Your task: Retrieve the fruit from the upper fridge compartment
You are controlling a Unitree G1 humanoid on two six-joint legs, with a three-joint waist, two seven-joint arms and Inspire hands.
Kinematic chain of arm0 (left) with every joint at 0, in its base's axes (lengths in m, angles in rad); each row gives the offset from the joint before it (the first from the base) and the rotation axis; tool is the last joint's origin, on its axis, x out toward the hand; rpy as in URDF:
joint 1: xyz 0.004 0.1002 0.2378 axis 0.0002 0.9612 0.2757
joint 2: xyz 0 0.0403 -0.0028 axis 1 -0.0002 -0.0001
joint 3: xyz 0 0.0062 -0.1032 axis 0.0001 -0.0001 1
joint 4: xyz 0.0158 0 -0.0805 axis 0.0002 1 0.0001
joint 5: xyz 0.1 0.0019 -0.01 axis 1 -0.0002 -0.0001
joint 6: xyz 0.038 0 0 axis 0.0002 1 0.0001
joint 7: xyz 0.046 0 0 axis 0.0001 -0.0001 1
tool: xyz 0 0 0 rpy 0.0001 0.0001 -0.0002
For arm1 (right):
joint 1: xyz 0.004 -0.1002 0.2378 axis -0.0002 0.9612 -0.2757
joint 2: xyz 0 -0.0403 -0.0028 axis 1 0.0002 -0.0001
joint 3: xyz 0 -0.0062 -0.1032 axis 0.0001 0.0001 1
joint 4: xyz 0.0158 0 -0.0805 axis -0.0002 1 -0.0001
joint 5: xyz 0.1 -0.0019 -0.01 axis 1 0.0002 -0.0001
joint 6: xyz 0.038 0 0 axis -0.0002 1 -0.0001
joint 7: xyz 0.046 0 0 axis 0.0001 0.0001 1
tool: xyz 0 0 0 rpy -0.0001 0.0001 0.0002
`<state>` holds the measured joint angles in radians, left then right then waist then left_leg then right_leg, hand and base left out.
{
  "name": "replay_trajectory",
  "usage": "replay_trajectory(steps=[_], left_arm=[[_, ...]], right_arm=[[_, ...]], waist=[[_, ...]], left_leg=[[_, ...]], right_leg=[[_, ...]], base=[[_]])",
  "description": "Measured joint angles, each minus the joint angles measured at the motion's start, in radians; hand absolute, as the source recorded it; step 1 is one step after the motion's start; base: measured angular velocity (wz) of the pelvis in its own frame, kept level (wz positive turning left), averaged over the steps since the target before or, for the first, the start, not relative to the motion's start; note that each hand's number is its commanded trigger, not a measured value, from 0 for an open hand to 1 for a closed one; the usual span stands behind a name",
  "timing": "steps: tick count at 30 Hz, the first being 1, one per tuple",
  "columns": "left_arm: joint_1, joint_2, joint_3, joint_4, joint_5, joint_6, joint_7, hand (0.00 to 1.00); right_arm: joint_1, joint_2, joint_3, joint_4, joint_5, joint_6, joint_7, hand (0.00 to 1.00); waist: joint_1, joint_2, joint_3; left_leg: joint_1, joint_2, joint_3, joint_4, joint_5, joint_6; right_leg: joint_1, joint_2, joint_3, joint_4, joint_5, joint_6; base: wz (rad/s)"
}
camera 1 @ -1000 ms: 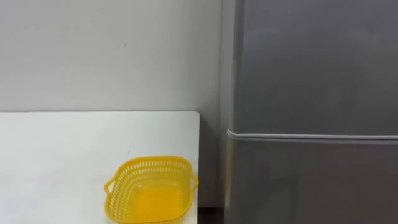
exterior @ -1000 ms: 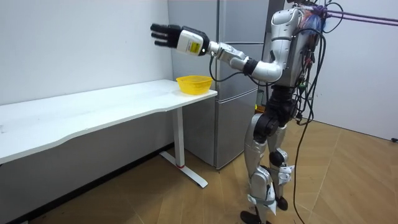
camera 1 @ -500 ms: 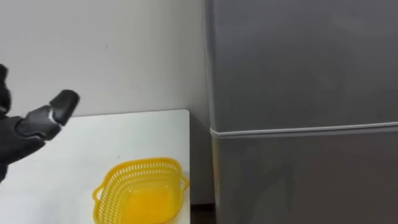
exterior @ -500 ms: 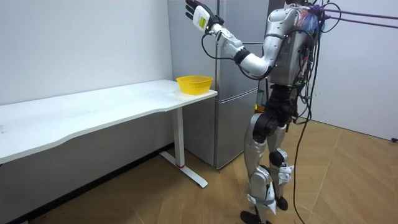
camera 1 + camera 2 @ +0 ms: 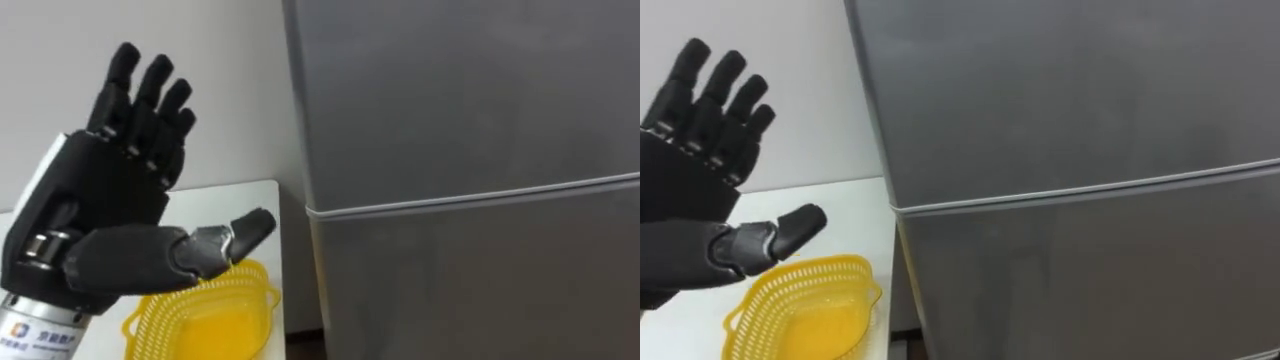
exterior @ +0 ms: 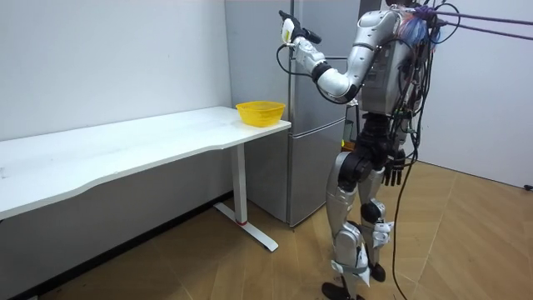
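- Checking on the fridge (image 5: 470, 250): both doors are shut and it fills the right two thirds of the eye frame. Whatever's to be fetched sits hidden behind the upper door (image 5: 460, 90). What's different from a second ago?
- It's the left hand (image 5: 110, 230). A second back it was stretched out over the table (image 5: 225, 200) in the room view, and half a second back it was swinging up. Now it's raised at the left of the eye frame, near the upper door's left edge; can't tell if it touches. Fingers are slightly curved and close together, thumb poking toward the fridge, holding nothing. Camera's swung too, so the fridge slid left in frame.
- So it's the reach for the door, opening not started?
- That's my read, early days.
- Which way does the fridge sit?
- Upright, long axis vertical, front facing the robot. The seam (image 5: 470, 195) between the doors runs across the frame, rising slightly to the right. No handle I can spot, so I'd guess it hooks that left edge.
- Anything else?
- Yellow basket (image 5: 205, 320) at bottom left on the table, partly behind the thumb. The right hand (image 6: 393, 171) hangs by the hip in the room view, too small to read.
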<state>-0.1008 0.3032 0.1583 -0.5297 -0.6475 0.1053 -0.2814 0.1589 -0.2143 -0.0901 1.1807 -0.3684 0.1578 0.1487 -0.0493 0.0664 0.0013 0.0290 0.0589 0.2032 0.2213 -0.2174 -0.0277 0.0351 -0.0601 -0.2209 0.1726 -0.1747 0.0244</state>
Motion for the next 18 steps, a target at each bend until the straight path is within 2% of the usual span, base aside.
replay_trajectory(steps=[4,7,11,14,18], left_arm=[[-0.036,0.004,-0.022,0.0,0.007,0.03,-0.062,0.0],[-0.062,0.007,-0.044,0.0,0.007,0.039,-0.085,0.0],[-0.063,0.007,-0.062,0.002,0.01,0.043,-0.099,0.0],[-0.063,0.007,-0.085,0.008,0.011,0.042,-0.1,0.0],[-0.063,0.007,-0.115,0.023,0.011,0.048,-0.106,0.0]], right_arm=[[-0.003,0.0,0.01,-0.001,0.0,0.017,0.015,0.0],[-0.007,0.0,0.011,-0.001,-0.001,0.018,0.014,0.0],[-0.019,-0.002,0.013,0.005,-0.017,0.018,0.01,0.0],[-0.047,-0.005,0.041,0.026,-0.018,0.019,0.003,0.0],[-0.075,-0.006,0.071,0.027,-0.018,0.018,-0.004,0.0]], waist=[[-0.002,0.004,-0.0027],[-0.003,0.007,-0.0044],[-0.006,0.007,-0.0039],[-0.006,0.003,-0.0011],[-0.007,-0.004,0.0113]], left_leg=[[0.0,0.0,0.0,0.0,0.0,0.0],[-0.001,0.0,0.0,-0.001,0.0,0.0],[0.0,0.0,0.0,-0.002,0.0,0.0],[0.001,0.0,-0.003,-0.009,0.0,0.0],[-0.003,0.0,-0.003,-0.009,0.0,0.0]], right_leg=[[0.0,0.001,0.0,0.0,0.0,0.0],[0.003,0.0,-0.001,-0.001,0.0,0.0],[0.004,0.0,0.0,0.0,0.0,0.0],[0.003,0.0,-0.002,0.0,0.0,0.0],[0.001,0.0,-0.001,-0.001,0.0,0.0]], base=[[-0.01],[0.0],[-0.01],[0.01],[0.01]])
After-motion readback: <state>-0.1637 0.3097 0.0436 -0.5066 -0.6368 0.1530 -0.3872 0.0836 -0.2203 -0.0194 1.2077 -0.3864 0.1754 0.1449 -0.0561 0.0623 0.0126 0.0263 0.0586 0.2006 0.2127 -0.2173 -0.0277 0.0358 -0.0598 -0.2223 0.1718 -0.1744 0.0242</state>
